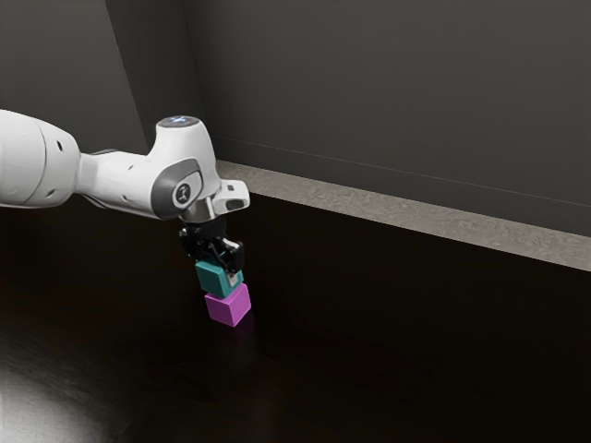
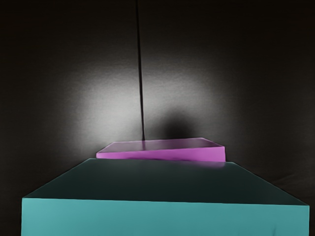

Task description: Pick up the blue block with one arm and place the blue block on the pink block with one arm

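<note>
1. Just under the hand, the blue block (image 2: 162, 201) looms in the wrist view. Its teal-tinted top is level, probably held square so that it lands flat.
2. The black tool (image 1: 220, 258) is clenched on that block, with a finger against each of two opposite sides in the exterior view. The firm grip looks deliberate, since letting go before the block is seated could tip it.
3. Directly beneath stands the pink block (image 1: 229, 306), the target. The blue block is at its top face, offset a little toward the exterior view's left. Whether the two faces touch or a sliver of air parts them cannot be told. By that reading the placing is nearly complete and the release is not yet made.
4. Under the pair lies the dark surface (image 1: 388, 351), with a pale patch of light at the exterior view's lower left.
5. Farther off, the white arm (image 1: 111, 175) reaches in from the exterior view's left and bends down over the stack. A light ledge (image 1: 416, 214) and a grey wall (image 1: 416, 92) close the scene.
</note>
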You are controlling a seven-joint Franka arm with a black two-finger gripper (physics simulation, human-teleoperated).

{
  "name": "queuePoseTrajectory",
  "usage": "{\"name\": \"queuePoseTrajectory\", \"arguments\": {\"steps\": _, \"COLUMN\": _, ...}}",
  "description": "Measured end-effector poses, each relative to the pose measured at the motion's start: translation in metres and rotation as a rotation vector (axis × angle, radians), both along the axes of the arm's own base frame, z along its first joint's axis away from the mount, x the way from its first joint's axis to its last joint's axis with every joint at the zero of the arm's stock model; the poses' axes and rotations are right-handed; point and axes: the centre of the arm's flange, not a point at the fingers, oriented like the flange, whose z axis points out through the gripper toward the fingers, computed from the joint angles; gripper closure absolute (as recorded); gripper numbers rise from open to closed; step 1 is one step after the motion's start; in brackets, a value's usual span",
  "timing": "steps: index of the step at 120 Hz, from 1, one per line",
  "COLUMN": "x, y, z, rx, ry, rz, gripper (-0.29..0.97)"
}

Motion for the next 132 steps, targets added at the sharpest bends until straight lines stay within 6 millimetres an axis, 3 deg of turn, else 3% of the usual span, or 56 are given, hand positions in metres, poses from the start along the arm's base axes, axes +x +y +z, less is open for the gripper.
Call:
{"name": "queuePoseTrajectory", "arguments": {"steps": 10, "x": 0.000, "y": 0.000, "z": 0.000, "rx": -0.001, "ry": 0.000, "rz": 0.000, "gripper": 0.29}}
{"name": "queuePoseTrajectory", "arguments": {"steps": 28, "x": 0.000, "y": -0.002, "z": 0.002, "rx": -0.007, "ry": -0.003, "rz": 0.000, "gripper": 0.15}}
{"name": "queuePoseTrajectory", "arguments": {"steps": 34, "x": 0.000, "y": -0.002, "z": 0.011, "rx": -0.010, "ry": -0.016, "rz": 0.000, "gripper": 0.11}}
{"name": "queuePoseTrajectory", "arguments": {"steps": 40, "x": -0.001, "y": -0.001, "z": 0.054, "rx": -0.021, "ry": -0.077, "rz": 0.000, "gripper": 0.09}}
{"name": "queuePoseTrajectory", "arguments": {"steps": 50, "x": -0.011, "y": 0.000, "z": 0.153, "rx": -0.044, "ry": -0.200, "rz": -0.003, "gripper": 0.06}}
{"name": "queuePoseTrajectory", "arguments": {"steps": 54, "x": -0.016, "y": 0.000, "z": 0.175, "rx": -0.049, "ry": -0.214, "rz": -0.004, "gripper": 0.05}}
{"name": "queuePoseTrajectory", "arguments": {"steps": 59, "x": -0.021, "y": 0.001, "z": 0.187, "rx": -0.052, "ry": -0.207, "rz": -0.004, "gripper": 0.04}}
{"name": "queuePoseTrajectory", "arguments": {"steps": 70, "x": -0.027, "y": 0.002, "z": 0.193, "rx": -0.049, "ry": -0.171, "rz": -0.006, "gripper": 0.03}}
{"name": "queuePoseTrajectory", "arguments": {"steps": 132, "x": -0.041, "y": -0.015, "z": 0.179, "rx": -0.034, "ry": -0.026, "rz": -0.041, "gripper": 0.00}}
